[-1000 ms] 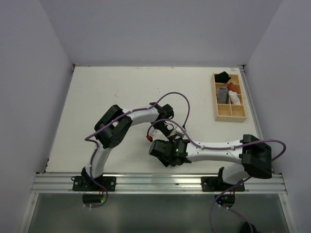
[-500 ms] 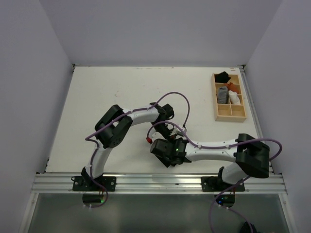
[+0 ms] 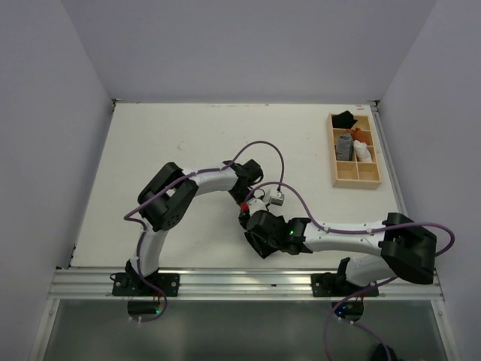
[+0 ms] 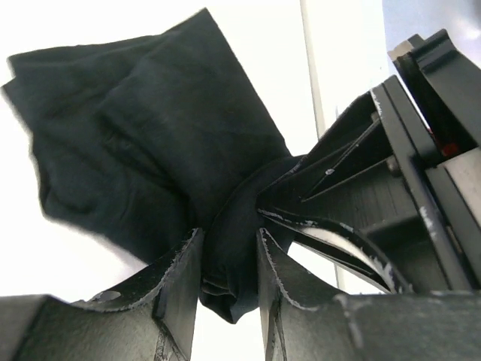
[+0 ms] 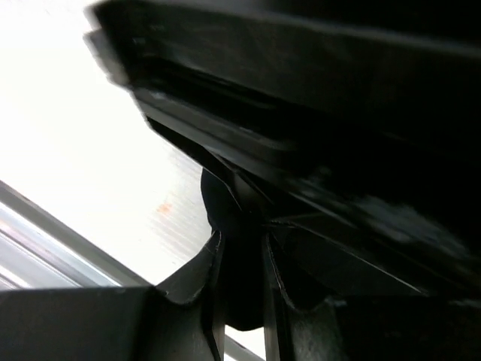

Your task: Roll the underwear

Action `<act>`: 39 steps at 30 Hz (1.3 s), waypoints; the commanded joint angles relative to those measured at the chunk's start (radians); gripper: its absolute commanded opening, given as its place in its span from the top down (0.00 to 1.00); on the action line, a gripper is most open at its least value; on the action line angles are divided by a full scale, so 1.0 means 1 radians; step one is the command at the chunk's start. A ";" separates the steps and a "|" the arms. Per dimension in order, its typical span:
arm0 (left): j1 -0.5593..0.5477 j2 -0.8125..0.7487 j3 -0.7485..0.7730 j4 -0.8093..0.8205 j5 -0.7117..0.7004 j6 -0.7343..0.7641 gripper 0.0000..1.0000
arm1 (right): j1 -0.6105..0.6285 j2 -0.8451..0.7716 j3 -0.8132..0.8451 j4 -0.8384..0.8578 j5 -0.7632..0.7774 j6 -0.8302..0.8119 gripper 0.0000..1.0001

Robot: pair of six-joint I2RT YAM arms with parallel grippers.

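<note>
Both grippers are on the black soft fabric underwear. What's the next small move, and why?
Probably ease the left gripper open and back it off. It and the right gripper pinch the same bunched neck of the black soft fabric underwear, nearly touching, while the rest fans out loose over the white table. Two grips on one spot leave no room to roll.

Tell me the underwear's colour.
The underwear is plain black, unpatterned; the left wrist view shows it best.
</note>
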 commanded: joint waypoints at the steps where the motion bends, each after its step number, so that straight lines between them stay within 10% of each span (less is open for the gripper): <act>1: 0.022 -0.065 -0.065 0.102 -0.056 -0.031 0.62 | -0.025 0.057 -0.084 0.070 -0.140 0.108 0.92; 22: 0.281 -0.307 -0.229 0.151 0.015 -0.138 0.61 | -0.094 0.129 -0.173 0.240 -0.218 0.113 0.98; 32: 0.431 -0.605 -0.346 0.467 -0.377 -0.437 0.60 | -0.126 0.099 -0.221 0.384 -0.283 0.082 0.98; 39: 0.440 -0.881 -0.378 0.989 -0.663 -0.718 0.51 | -0.158 0.183 -0.198 0.547 -0.454 -0.002 0.99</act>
